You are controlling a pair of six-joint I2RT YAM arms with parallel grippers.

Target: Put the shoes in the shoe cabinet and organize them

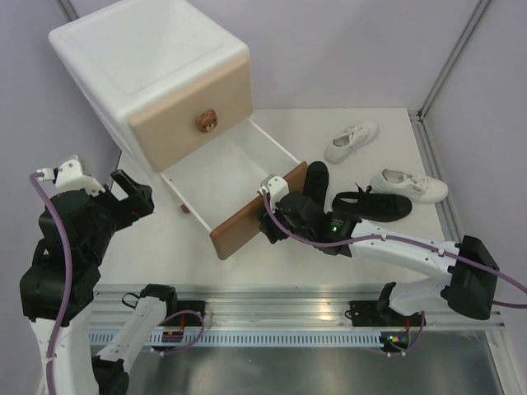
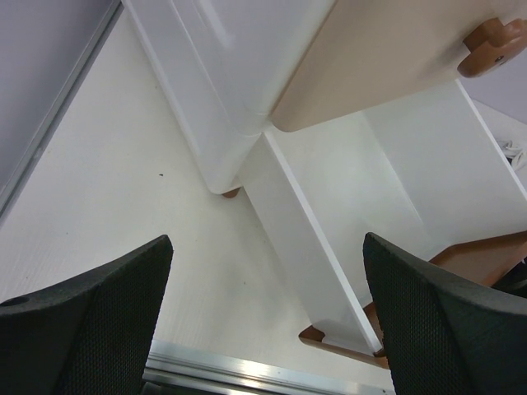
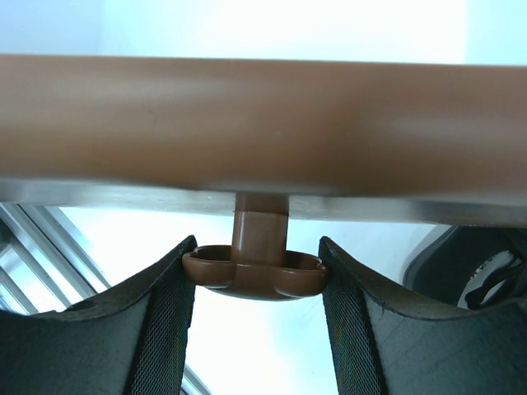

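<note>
Four shoes lie on the white table [image 1: 165, 255] in the overhead view, none yet stored: one black shoe [image 1: 317, 183] just beside the open drawer's right wall, the other black shoe [image 1: 375, 206] near it, and a white sneaker [image 1: 352, 140] and second white sneaker [image 1: 409, 185] farther right. The shoe cabinet [image 1: 148, 58], a glossy white box with rounded corners, stands far left. Its lower drawer [image 1: 222, 177] is out and bare inside. My right pincer [image 1: 276, 216] meets the matte brown drawer front [image 1: 247, 220], and my left pincer [image 1: 132, 193] hovers left of the cabinet. From my left wrist, its dark, mesh-textured fingers [image 2: 99, 321] stand wide apart with nothing between them, above the drawer's smooth side wall [image 2: 305, 239] and the beige upper front [image 2: 379, 66]. From my right wrist, the textured pads [image 3: 156, 329] press both sides of the lower knob [image 3: 255, 276], smooth brown plastic on a short stem, so I am grasping it. I judge the drawer-opening step is nearly done. Next I must let go, back off, and reach for the nearest black shoe.
</note>
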